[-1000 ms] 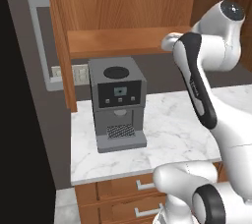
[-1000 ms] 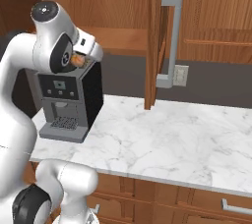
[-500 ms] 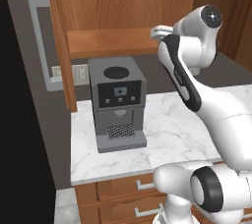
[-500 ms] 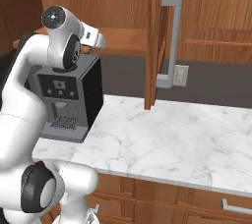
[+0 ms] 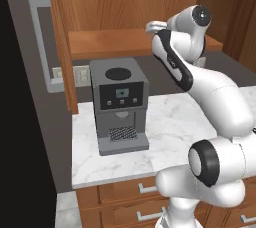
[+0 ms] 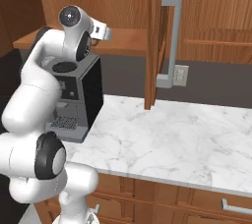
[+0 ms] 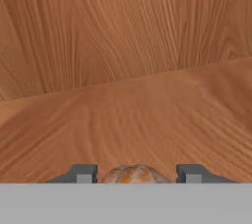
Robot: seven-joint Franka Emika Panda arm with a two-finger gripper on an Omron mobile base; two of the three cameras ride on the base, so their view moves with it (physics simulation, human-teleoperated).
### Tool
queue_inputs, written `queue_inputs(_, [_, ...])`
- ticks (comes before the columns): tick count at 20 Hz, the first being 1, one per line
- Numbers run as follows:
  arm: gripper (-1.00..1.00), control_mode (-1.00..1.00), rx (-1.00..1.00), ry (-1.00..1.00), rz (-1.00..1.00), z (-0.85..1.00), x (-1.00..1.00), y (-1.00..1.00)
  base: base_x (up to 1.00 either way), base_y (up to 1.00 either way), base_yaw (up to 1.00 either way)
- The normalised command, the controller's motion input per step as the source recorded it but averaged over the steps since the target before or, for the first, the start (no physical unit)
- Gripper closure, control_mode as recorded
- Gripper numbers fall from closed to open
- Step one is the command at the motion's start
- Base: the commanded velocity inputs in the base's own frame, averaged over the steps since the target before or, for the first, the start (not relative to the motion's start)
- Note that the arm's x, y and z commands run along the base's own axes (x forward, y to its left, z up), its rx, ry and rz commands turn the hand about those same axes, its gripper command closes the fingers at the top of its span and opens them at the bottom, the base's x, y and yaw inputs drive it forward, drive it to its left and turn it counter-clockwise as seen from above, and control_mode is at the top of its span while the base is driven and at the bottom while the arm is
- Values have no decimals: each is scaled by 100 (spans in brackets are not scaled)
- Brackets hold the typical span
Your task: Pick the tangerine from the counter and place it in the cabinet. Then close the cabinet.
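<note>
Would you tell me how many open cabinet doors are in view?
2: one door stands open left of the coffee machine, the other right of it, over the counter. Others may be hidden.

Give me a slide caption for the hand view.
Small round orange-brown tangerine between the jaws, over the reddish-brown wooden cabinet shelf.

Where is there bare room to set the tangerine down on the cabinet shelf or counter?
The cabinet shelf ahead of the tangerine lies bare up to its back wall. The counter is bare from the coffee machine rightward; that machine crowds its left end.
</note>
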Motion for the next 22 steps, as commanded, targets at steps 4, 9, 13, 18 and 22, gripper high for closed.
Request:
queue_inputs(4, [100, -100, 0, 0, 6, 4, 64, 0, 0, 0, 0])
queue_inputs(9, [100, -100, 0, 0, 6, -2, 71, 0, 0, 0, 0])
queue_inputs(13, [100, -100, 0, 0, 6, -1, 75, 0, 0, 0, 0])
queue_inputs(18, [100, -100, 0, 0, 7, -10, 76, 0, 0, 0, 0])
queue_inputs(22, [100, -100, 0, 0, 7, -29, 73, 0, 0, 0, 0])
